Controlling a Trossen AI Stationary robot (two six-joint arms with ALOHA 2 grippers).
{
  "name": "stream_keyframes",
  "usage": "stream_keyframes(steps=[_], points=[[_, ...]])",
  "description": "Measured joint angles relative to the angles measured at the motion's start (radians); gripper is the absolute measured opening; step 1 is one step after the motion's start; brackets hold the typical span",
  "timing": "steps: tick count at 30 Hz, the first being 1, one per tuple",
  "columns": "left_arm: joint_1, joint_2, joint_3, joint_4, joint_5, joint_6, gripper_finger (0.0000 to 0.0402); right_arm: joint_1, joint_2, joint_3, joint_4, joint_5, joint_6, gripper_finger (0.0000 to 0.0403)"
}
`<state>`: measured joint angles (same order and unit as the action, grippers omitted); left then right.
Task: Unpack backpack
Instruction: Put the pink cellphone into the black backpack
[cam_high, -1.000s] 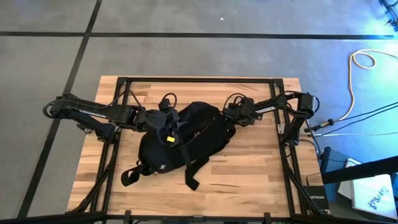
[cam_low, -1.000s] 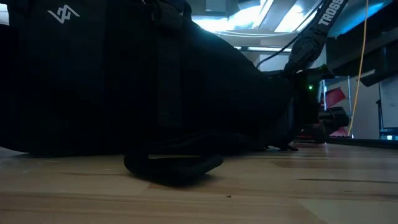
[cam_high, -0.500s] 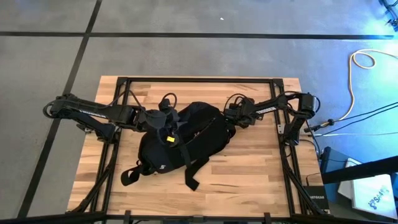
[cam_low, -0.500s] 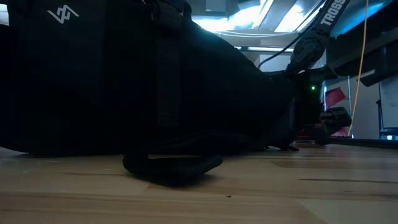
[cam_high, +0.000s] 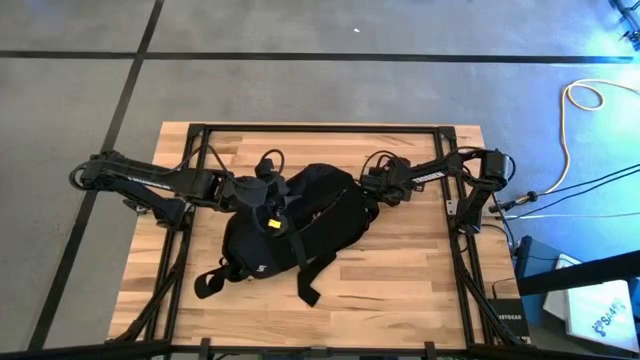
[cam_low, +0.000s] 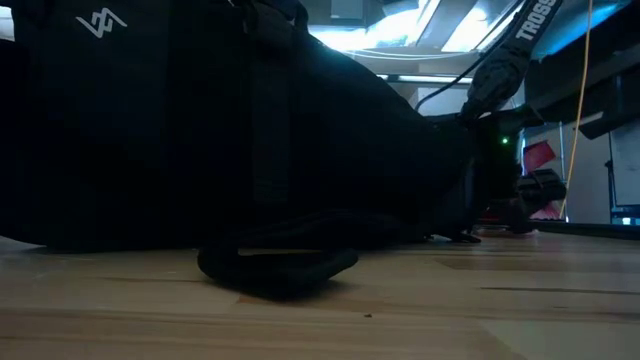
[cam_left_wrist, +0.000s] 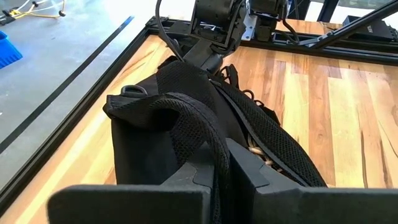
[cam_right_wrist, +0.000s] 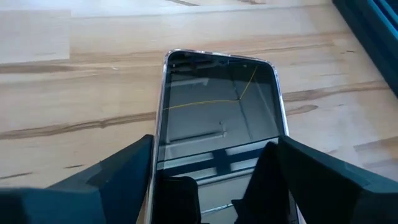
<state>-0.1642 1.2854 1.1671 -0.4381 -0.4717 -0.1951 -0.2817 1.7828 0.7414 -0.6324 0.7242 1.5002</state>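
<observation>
Lying between both jaws, the backpack (cam_high: 295, 225) strap stays pinched left.

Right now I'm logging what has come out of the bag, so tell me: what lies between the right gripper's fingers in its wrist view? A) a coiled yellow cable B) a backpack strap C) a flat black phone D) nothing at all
C: the right wrist view shows a flat black phone with a glossy screen lying on the wooden table between the right gripper's spread fingers.

Overhead view evenly bright; low view dim, backlit by ceiling lights; phone (cam_right_wrist: 221, 118) screen shows glare.
</observation>
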Motion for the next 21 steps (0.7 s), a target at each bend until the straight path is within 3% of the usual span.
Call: stream_keyframes(steps=[5,10,21], points=[[0.0,0.0,0.0,0.0,0.0,0.0,0.0006,0.002,-0.025,0.005,0.001,0.008,-0.02,0.0307],[0.0,0.0,0.0,0.0,0.0,0.0,0.0006,-0.001,-0.058,0.036,-0.092,-0.006,-0.143,0.0316],[0.0,0.0,0.0,0.0,0.0,0.0,0.0005,-0.029,-0.062,0.041,-0.174,-0.041,-0.144,0.0395]])
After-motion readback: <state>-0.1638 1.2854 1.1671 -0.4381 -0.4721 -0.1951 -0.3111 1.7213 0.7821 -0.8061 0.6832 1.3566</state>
